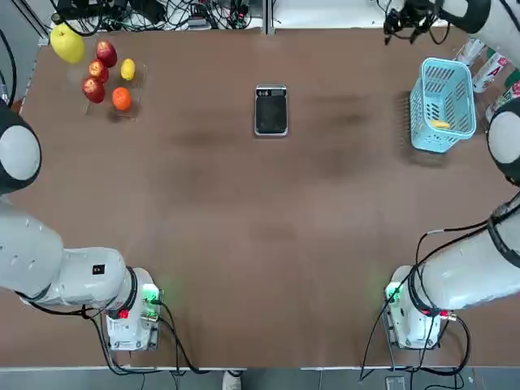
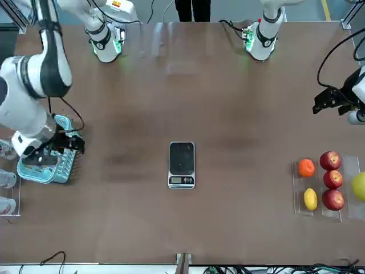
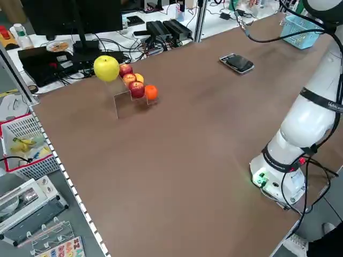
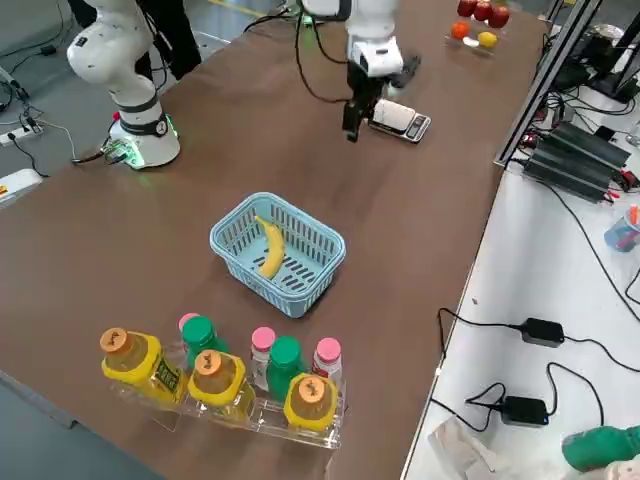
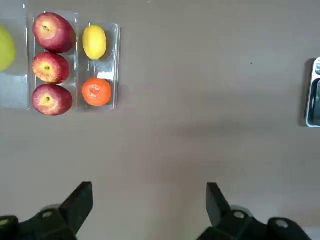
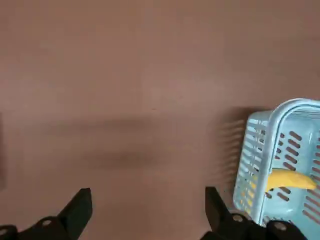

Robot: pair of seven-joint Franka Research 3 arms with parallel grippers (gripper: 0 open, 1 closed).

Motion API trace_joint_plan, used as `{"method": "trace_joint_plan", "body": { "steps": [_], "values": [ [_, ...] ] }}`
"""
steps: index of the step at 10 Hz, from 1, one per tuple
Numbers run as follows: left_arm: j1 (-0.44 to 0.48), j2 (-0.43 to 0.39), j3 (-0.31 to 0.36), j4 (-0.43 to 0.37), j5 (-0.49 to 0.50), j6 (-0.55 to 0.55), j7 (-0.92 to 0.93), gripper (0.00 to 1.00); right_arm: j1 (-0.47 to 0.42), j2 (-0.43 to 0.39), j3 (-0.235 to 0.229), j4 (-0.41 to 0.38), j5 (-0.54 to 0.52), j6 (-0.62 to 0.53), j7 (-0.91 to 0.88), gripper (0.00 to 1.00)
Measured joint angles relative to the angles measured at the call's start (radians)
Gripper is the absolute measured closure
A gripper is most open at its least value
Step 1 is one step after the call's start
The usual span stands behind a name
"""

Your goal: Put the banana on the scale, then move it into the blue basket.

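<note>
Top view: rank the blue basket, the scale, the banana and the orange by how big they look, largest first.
1. blue basket
2. scale
3 and 4. orange and banana, unsure: the basket wall hides part of the banana.

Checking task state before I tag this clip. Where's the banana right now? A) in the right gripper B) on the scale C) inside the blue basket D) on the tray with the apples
C: the banana lies on the floor of the blue basket, while the scale is bare and the right gripper is open and empty.
</note>
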Motion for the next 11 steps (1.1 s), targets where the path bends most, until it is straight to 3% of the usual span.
{"method": "trace_joint_plan", "body": {
  "steps": [3,5,11],
  "values": [
    [0.000,0.000,0.000,0.001,0.000,0.000,0.000,0.00,-0.014,-0.168,-0.015,0.108,-0.001,-0.261,0.000,0.00],
    [0.000,0.000,0.000,0.001,0.000,0.000,0.000,0.00,-0.030,-0.233,-0.016,0.171,-0.008,-0.389,-0.002,0.00],
    [0.000,0.000,0.000,0.001,0.000,0.000,0.000,0.00,-0.039,-0.203,-0.018,0.161,-0.026,-0.416,-0.010,0.00]
  ]
}}
